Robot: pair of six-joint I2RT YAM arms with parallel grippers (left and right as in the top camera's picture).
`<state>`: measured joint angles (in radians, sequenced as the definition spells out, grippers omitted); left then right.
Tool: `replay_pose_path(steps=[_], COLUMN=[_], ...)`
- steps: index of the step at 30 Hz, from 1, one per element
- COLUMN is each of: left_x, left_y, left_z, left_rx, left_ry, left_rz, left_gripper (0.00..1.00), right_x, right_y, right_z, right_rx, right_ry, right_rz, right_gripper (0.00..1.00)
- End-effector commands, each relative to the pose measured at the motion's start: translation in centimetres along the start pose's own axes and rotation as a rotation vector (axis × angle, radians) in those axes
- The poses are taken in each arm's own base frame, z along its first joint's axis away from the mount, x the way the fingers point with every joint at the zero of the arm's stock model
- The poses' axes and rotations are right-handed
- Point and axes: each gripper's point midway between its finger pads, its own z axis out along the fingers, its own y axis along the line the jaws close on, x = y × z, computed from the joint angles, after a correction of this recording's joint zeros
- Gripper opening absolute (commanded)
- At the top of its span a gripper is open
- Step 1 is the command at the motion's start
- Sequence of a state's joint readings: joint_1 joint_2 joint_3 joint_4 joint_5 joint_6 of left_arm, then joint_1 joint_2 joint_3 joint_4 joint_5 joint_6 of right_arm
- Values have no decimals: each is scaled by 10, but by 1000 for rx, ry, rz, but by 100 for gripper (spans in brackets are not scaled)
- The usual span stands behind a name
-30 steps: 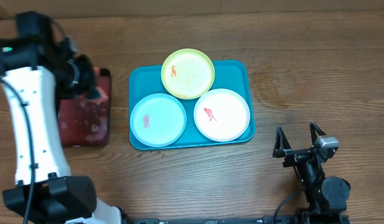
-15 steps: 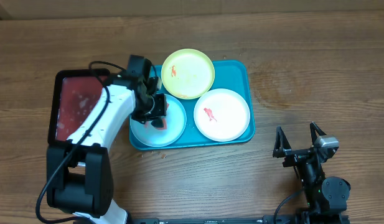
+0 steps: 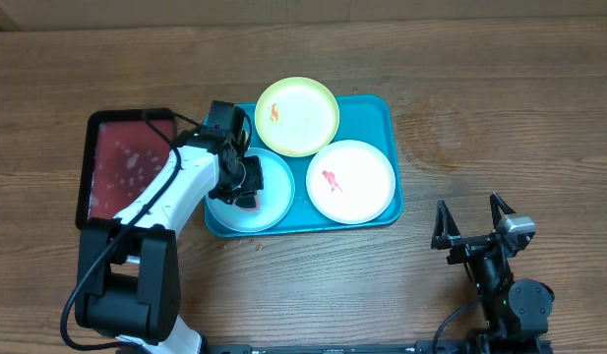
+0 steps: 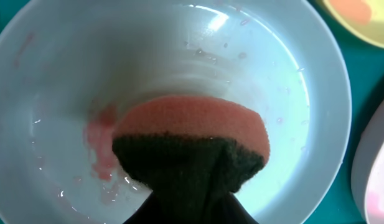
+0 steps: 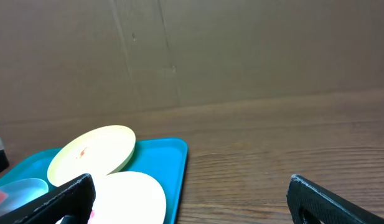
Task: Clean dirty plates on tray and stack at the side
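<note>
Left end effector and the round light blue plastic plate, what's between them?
An orange foam sponge with a dark scouring side, gripped by the left end effector; the left wrist view shows it.

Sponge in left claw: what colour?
The sponge is salmon-pink over a dark scrub layer; left wrist view.

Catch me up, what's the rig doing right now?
Left end effector grips an orange sponge with a dark scrub side, down in the light blue round plastic plate on the large teal rectangular plastic tray. The plate is wet, with a pink smear beside the sponge. The yellow-green round plate and white round plate show red smears. Right end effector sits open right of the tray, holding nothing. Nothing is stacked yet.
</note>
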<state>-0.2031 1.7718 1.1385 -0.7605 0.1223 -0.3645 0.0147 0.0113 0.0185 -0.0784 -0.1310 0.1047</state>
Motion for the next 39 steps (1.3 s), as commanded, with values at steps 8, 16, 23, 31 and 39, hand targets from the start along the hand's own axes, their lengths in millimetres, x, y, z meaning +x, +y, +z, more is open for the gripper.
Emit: replay_pose_path(steps=[8, 16, 23, 31, 39], left_x=[-14, -48, -62, -49, -50], left_y=[-2, 3, 56, 92, 92], left_z=[-23, -99, -153, -138, -134], left_rx=[12, -17, -151, -161, -161], left_ry=[-18, -60, -100, -37, -39], left_rz=[-24, -1, -128, -281, -283], left_gripper=[34, 71, 100, 100, 100], right_x=[3, 3, 3, 1, -7], right_y=[1, 1, 1, 1, 82], right_z=[0, 0, 0, 0, -20], right_rx=[-5, -5, -5, -8, -486], right_ry=[0, 0, 0, -5, 53], right_rz=[0, 0, 0, -1, 257], right_gripper=[100, 100, 100, 100, 100])
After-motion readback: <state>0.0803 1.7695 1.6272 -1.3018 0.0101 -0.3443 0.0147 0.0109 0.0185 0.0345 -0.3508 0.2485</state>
